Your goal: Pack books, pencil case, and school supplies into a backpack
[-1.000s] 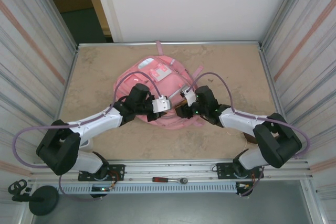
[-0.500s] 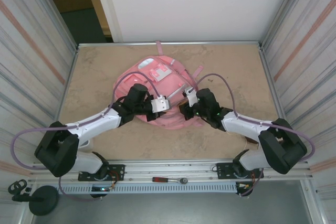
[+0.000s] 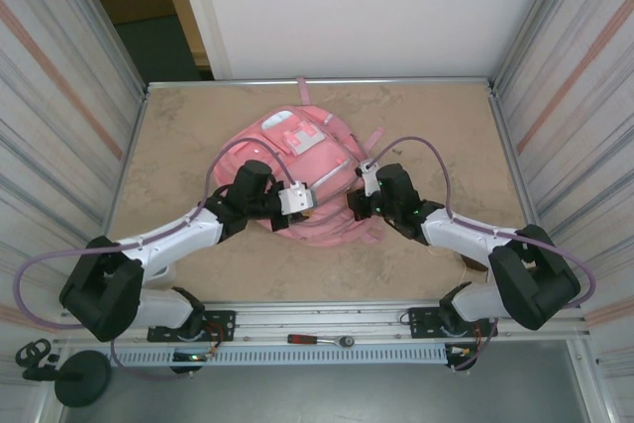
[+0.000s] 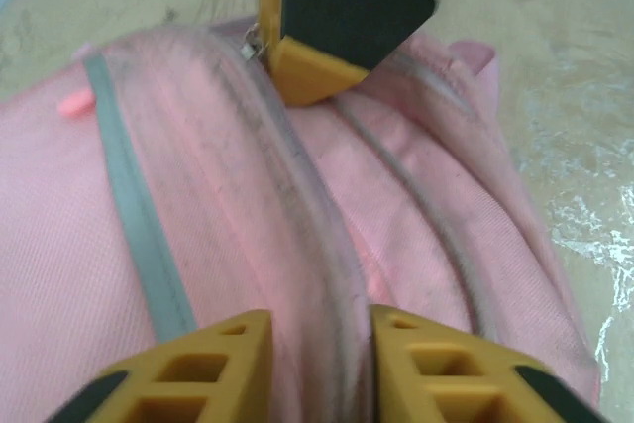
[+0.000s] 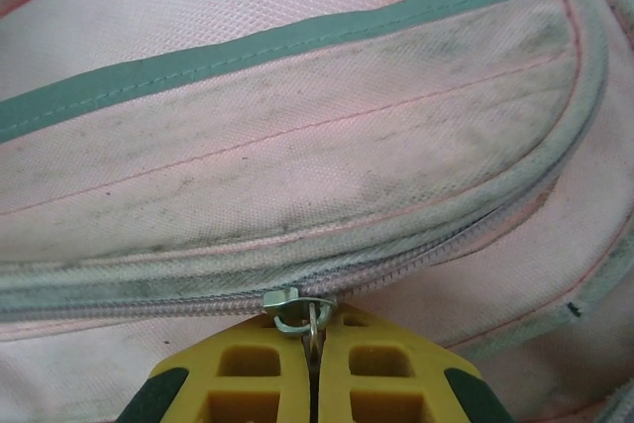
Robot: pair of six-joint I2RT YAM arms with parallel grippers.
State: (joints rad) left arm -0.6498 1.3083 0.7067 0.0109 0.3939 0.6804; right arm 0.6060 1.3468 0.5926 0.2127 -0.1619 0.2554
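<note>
At centre of the top view — pink backpack [image 3: 297, 146] lies flat | right gripper [image 3: 357, 207] clamped on zipper pull [image 5: 297, 306], track running left-right in its wrist view | left gripper [image 3: 303, 203] parted astride the seam, just beside.

The backpack [image 3: 342, 141] crowds the table [image 3: 178, 136] centre; open tabletop lies around it.

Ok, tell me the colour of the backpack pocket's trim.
Grey-green trim against the pink backpack; clearest in the right wrist view.
</note>
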